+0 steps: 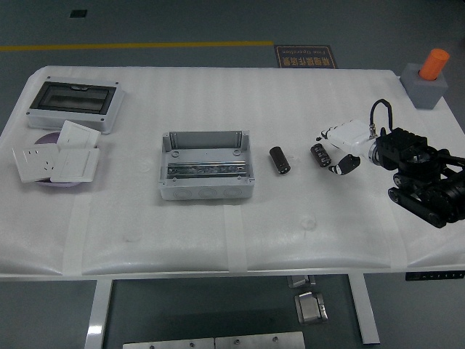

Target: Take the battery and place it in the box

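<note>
Battery lies right of box, right hand beside it

Battery (280, 160) rests on the table (218, 240), a dark cylinder lying just right of the box (205, 166), apart from it. A second battery (320, 154) lies farther right of the box, close to the right hand's fingertips. The right hand (347, 145) reaches in from the right, well apart from the box; its fingers are spread. Far left of the box sit a lidded case (73, 104) and white switch plates (57, 156)
</note>
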Tool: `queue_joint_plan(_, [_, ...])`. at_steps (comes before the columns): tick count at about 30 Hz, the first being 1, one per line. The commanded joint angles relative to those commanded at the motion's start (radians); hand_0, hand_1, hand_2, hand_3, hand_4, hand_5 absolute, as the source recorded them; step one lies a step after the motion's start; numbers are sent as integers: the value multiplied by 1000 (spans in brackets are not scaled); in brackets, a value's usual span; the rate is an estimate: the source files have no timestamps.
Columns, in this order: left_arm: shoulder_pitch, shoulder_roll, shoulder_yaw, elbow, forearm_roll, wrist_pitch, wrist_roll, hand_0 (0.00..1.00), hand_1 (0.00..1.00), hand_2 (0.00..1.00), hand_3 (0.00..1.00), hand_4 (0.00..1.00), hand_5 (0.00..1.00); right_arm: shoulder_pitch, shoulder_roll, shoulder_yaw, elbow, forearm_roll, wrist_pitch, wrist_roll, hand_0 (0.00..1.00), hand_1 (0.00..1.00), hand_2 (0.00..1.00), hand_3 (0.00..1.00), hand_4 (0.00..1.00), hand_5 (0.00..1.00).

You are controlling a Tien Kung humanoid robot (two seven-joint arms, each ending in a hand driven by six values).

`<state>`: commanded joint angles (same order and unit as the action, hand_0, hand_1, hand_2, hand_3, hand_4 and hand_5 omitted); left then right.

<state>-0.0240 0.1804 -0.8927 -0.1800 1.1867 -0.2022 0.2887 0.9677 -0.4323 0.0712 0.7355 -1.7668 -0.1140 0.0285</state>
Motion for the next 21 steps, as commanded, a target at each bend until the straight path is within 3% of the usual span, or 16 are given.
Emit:
queue_joint_plan(18, [-5, -3, 14, 0, -13, 0, -7, 608, 649, 427, 493, 467, 413, -6, 15, 18, -2, -6, -4, 9, 677, 622, 804, 847, 724, 277])
queue_joint_plan(19, [-5, -4, 15, 0, -14, 0, -8, 609, 649, 426, 493, 466, 414, -8, 15, 20, -3, -11, -2, 11, 671, 602, 732, 742, 621, 241])
queue_joint_plan(21, [-6, -4, 16, 0, -16, 0, -9, 609, 649, 426, 493, 466, 414, -11, 15, 25, -6, -20, 3, 14, 671, 602, 732, 742, 621, 241])
